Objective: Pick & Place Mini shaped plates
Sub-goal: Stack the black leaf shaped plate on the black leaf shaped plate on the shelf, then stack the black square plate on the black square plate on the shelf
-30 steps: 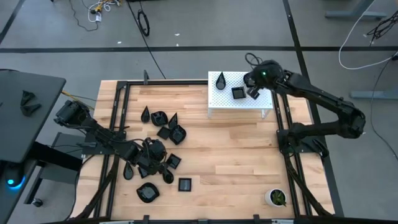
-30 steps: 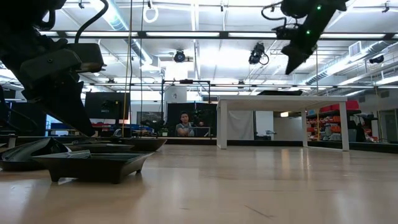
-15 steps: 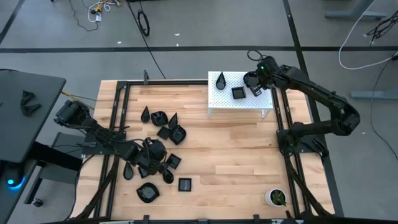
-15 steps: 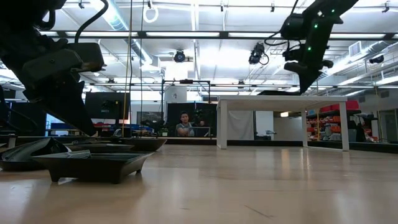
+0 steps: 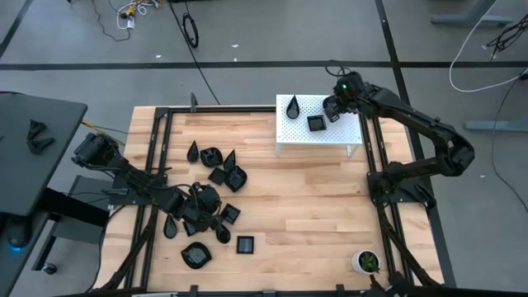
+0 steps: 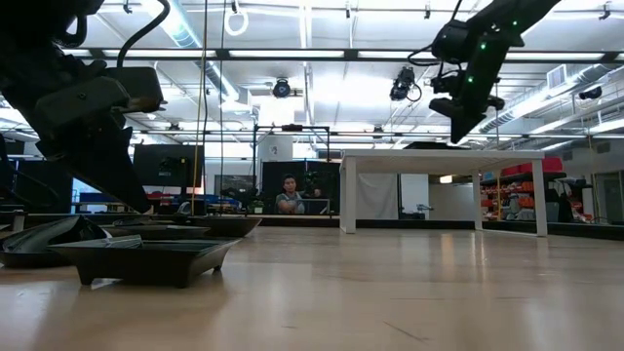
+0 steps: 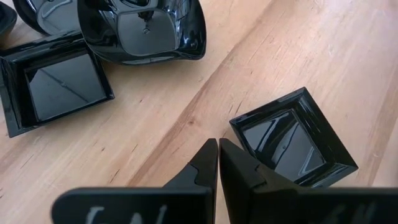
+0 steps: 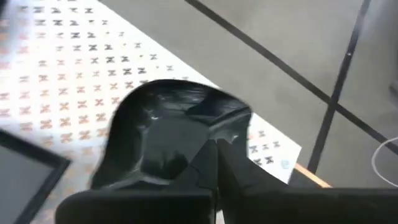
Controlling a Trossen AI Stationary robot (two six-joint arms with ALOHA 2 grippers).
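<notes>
High view says it all: three plates sit on the white stand (image 5: 318,132), and my right gripper (image 5: 334,109) is shut and empty over the rounded one. Left gripper (image 5: 198,216), fingers pressed together, sits in the pile (image 5: 210,198). Tons left, honestly.

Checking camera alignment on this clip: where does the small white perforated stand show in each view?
High view: white stand at the table's far edge, right of centre.
Low view: right of middle, like a small white table.
Left wrist view: not in it.
Right wrist view: patterned white surface behind the dish.
Shared landmark: right gripper, shut and empty above a rounded black plate on the stand.
</notes>
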